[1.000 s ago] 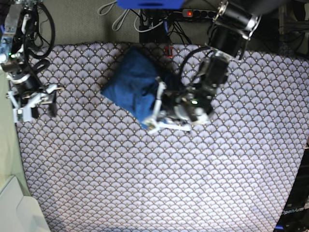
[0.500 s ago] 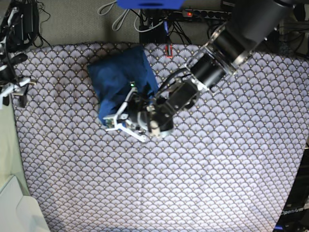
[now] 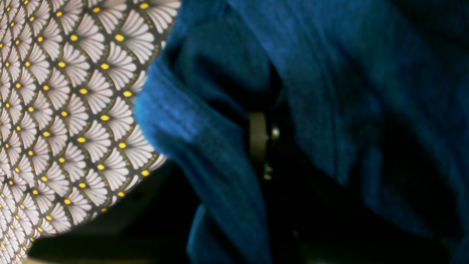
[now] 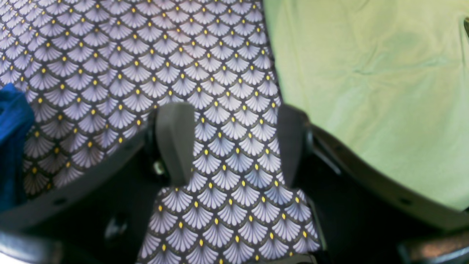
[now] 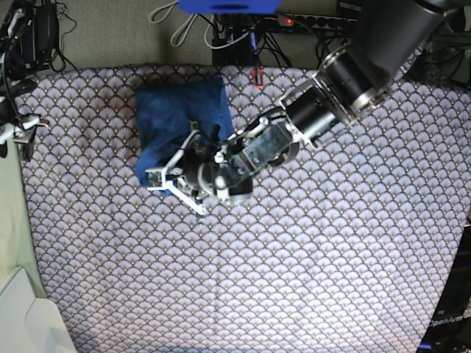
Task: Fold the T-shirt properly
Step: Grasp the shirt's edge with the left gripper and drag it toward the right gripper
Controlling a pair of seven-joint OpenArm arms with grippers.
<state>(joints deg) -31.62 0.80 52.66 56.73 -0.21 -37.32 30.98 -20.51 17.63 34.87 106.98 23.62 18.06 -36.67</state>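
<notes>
The T-shirt (image 5: 180,118) is a plain blue folded bundle lying on the patterned cloth at the upper left of the table. My left gripper (image 5: 174,184) reaches across from the right and sits at the bundle's lower edge. In the left wrist view blue T-shirt (image 3: 329,91) folds fill the middle and right of the frame and wrap round one finger pad (image 3: 258,135), so the left gripper (image 3: 265,146) is shut on the fabric. My right gripper (image 4: 234,146) hangs open over bare cloth at the table's left edge (image 5: 18,132), apart from the shirt. A corner of the T-shirt (image 4: 11,146) shows far left.
The scallop-patterned tablecloth (image 5: 294,257) covers the table. A pale green surface (image 4: 366,73) borders its left side. A white bin (image 5: 22,316) stands at the lower left. Cables and a power strip (image 5: 291,20) lie beyond the far edge.
My left gripper has swept left and slightly down, dragging the T-shirt with it, so the bundle has turned and now lies further left. The right arm has drawn back to the left edge.
</notes>
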